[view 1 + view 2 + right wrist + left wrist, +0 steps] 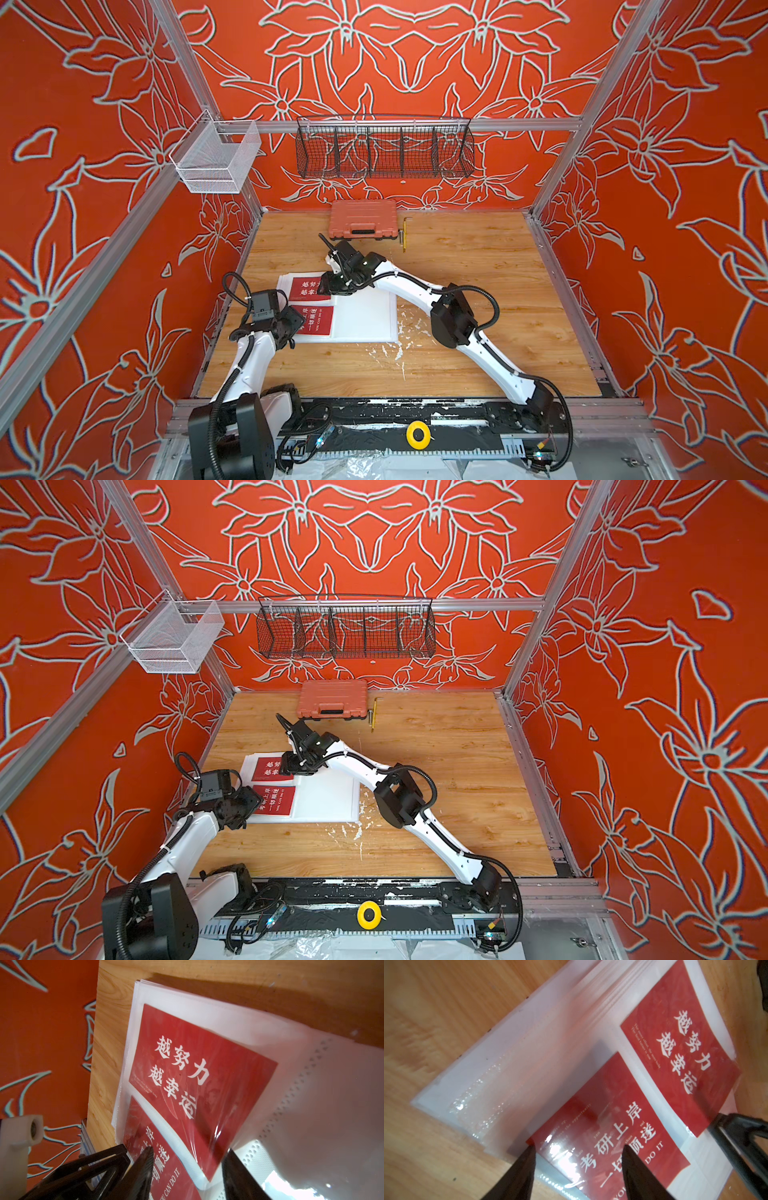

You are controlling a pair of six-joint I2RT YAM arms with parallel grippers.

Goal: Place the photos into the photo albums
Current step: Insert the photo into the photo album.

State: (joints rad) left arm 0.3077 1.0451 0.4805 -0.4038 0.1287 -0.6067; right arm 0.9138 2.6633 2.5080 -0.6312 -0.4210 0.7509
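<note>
The photo album (365, 320) (328, 800) lies open on the wooden table, with its white sleeve pages up. Two red photos with white writing sit in the left page's sleeves in both top views. The far photo (303, 287) (675, 1059) (197, 1076) has its near corner lifting the clear film. The near photo (318, 320) (612, 1126) (172, 1174) reads "YOU CAN DO IT". My left gripper (579, 1147) (298, 326) is open, with its tips over the near photo's end. My right gripper (189, 1149) (328, 286) is open, straddling the far photo's corner.
An orange-pink plastic case (363, 224) stands at the back of the table, with a yellow-handled tool (404, 235) beside it. A black wire basket (384, 147) and a white mesh basket (216, 156) hang on the frame. White flecks (399, 345) dot the wood right of the album.
</note>
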